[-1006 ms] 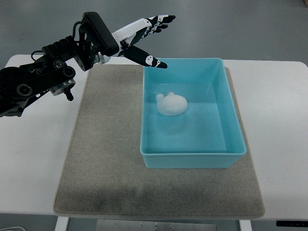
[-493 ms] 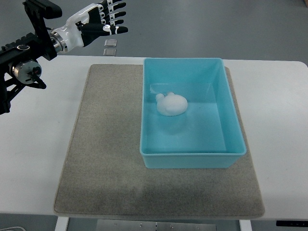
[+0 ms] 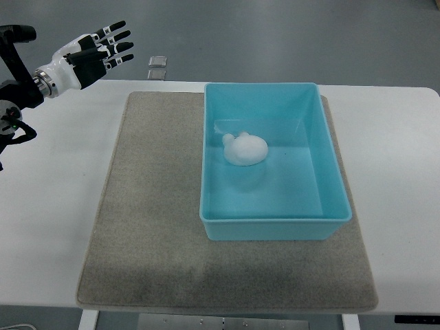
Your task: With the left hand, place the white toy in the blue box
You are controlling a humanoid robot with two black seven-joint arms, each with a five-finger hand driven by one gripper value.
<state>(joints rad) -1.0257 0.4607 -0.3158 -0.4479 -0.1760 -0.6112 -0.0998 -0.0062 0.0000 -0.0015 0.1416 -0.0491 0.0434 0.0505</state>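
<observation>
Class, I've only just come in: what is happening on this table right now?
The white toy already lies inside the blue box, towards its far left part. The box stands on a grey mat on the white table. The robot's left hand is up at the far left corner, well away from the box, fingers spread and holding nothing. The right hand is out of view. The placing looks done.

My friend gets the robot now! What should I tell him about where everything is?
Left hand: open, holding nothing, up at the far left corner of the table, away from the box.
Right hand: not in view.
Toy: lying inside the blue box, toward its far left part. The box sits on the mat.
Done: toy is in the box.
Left: nothing that shows, except perhaps resting the arm.
</observation>
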